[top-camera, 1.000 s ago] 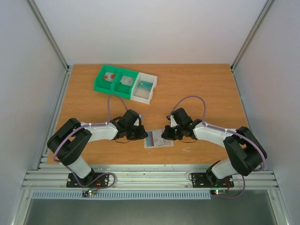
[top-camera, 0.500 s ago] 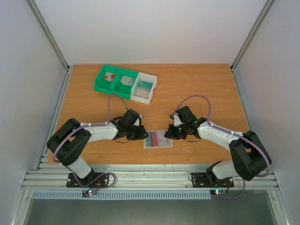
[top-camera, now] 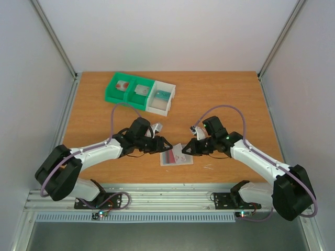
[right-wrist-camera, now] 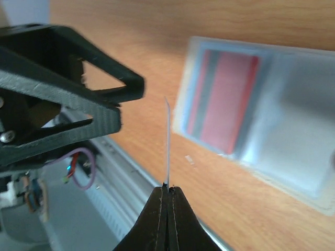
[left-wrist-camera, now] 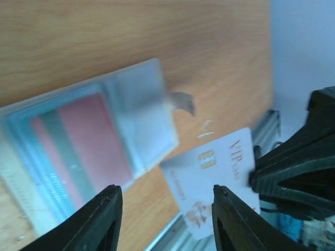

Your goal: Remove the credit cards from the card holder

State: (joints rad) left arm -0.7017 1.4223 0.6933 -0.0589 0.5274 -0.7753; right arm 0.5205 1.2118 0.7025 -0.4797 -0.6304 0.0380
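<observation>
Jaws of the right gripper are pinched together on the right edge of the white card, held upright and clear of the sleeve. Left gripper stands partly open with nothing between its fingers.

Card holder lies flat on the table, near the front edge between the two arms. The dark red card sits inside one panel; the other panel looks empty.

Judgement: one card out, one left to pull.

View notes: right wrist shows the held card only as a thin edge-on line. Left wrist shows its face, with gold "VIP" lettering and a red mark. Only the top view shows the green-and-white tray, well apart at the back left.
</observation>
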